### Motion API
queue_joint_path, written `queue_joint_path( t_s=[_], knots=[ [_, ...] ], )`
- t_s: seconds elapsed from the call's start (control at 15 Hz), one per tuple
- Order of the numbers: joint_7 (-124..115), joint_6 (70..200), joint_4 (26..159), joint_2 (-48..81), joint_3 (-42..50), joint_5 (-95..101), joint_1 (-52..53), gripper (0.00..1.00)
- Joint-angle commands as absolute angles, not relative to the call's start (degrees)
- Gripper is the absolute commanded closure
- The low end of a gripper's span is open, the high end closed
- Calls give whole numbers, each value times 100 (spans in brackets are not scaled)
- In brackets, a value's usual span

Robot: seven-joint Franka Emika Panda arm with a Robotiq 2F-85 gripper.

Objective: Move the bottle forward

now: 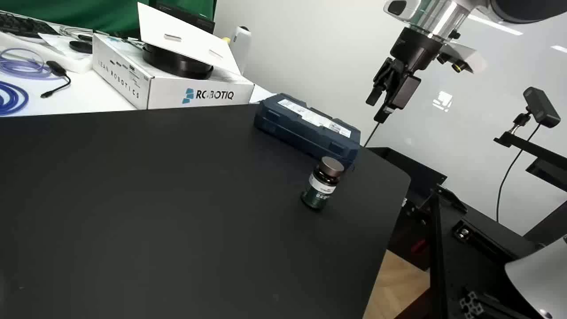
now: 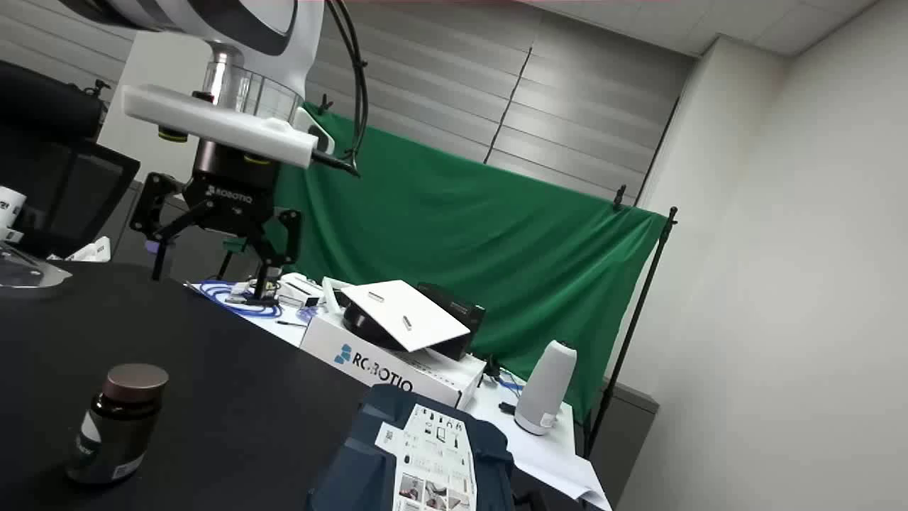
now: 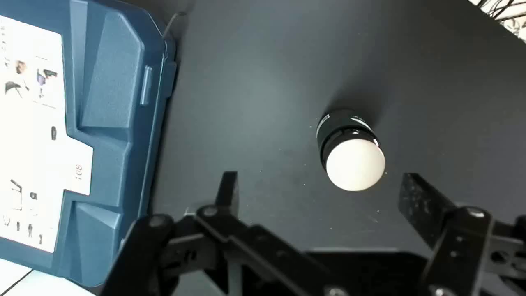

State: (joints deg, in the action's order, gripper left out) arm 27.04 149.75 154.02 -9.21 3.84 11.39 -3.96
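Observation:
The bottle is small, with a dark glass body, a pale label band and a brownish metallic lid. It stands upright on the black table (image 1: 177, 199), as seen in both exterior views, bottle (image 1: 322, 186) and bottle (image 2: 117, 429). In the wrist view the bottle (image 3: 354, 164) shows from above, its lid bright white. My gripper (image 1: 376, 110) is open and empty, high above the table. It also shows open in an exterior view (image 2: 211, 284). In the wrist view its fingers (image 3: 319, 181) are wide apart, with the bottle ahead of the gap, nearer the right finger; they do not touch it.
A dark blue case (image 1: 305, 128) with a white label lies near the bottle; it fills the left of the wrist view (image 3: 111, 70). A white Robotiq box (image 1: 199, 93) with a black round object and a white plate on it stands behind the table. The table's edge (image 1: 384, 252) is beyond the bottle.

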Motion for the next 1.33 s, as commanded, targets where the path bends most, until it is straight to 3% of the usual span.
queue_joint_path(
  t_s=[0.0, 1.27],
  knots=[
    [2689, 14962, 15397, -925, 448, 1157, -333, 0],
    [2726, 15056, 15381, -855, 447, 1114, -304, 0]
  ],
)
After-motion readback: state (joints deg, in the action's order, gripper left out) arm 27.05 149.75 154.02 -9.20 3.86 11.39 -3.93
